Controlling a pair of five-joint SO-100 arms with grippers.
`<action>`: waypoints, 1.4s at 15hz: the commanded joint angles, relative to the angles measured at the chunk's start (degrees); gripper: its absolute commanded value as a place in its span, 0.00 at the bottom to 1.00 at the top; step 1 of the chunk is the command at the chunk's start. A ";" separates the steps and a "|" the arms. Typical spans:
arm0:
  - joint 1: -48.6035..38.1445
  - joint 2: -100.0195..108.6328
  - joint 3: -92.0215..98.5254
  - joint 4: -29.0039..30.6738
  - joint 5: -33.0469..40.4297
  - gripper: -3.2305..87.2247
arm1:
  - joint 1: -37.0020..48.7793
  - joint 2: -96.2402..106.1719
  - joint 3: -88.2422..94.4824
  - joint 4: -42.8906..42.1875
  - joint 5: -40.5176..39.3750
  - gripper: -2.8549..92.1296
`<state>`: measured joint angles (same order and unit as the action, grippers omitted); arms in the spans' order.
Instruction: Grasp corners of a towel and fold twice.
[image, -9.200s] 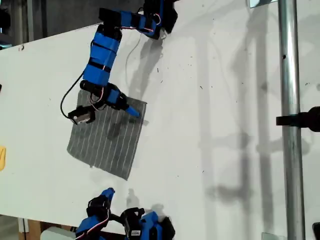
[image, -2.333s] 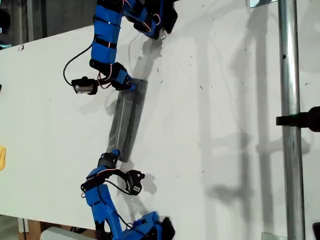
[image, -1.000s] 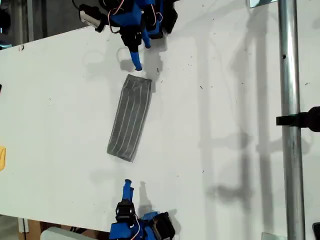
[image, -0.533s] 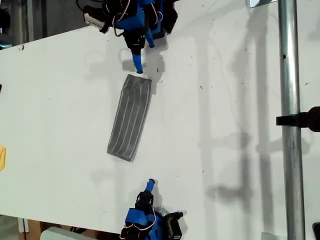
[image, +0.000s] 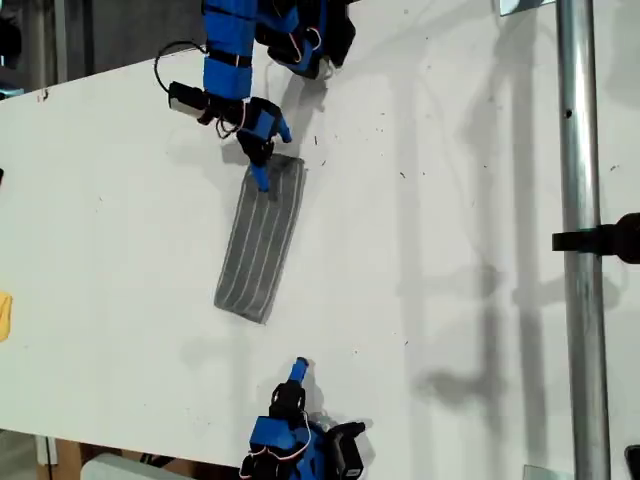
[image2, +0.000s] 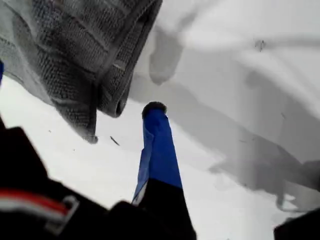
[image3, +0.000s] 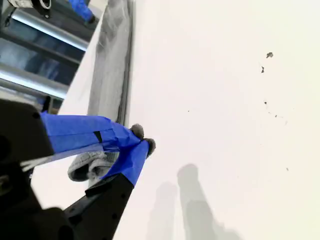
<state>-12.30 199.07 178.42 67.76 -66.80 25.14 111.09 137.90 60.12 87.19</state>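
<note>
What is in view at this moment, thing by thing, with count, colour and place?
towel: one, grey with thin pale stripes, folded into a long strip, lying flat on the table, left of centre in the exterior view.
table: one, white, with a few small dark specks, fills most of the exterior view.
pole: one, silver metal, upright along the exterior view's right.
clamp: one, black, on the pole.
yellow thing: one, cut off at the exterior view's left edge, cannot be identified.
my first hand: blue, open, at the towel's upper end in the exterior view.
my second hand: blue, shut, empty, apart from the towel's lower end in the exterior view.
</note>
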 joint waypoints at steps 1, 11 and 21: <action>0.44 0.09 0.35 0.09 -0.88 0.01 | 1.85 -6.77 -3.87 -5.71 -2.64 0.54; -0.97 0.09 0.35 0.26 -0.70 0.01 | 10.02 -29.18 -25.40 -19.78 -11.25 0.36; -0.62 0.09 0.35 0.62 -0.44 0.01 | 1.67 3.43 -40.43 35.60 -13.10 0.03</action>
<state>-12.39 198.98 178.42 68.29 -66.97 28.83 98.79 99.58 87.63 72.51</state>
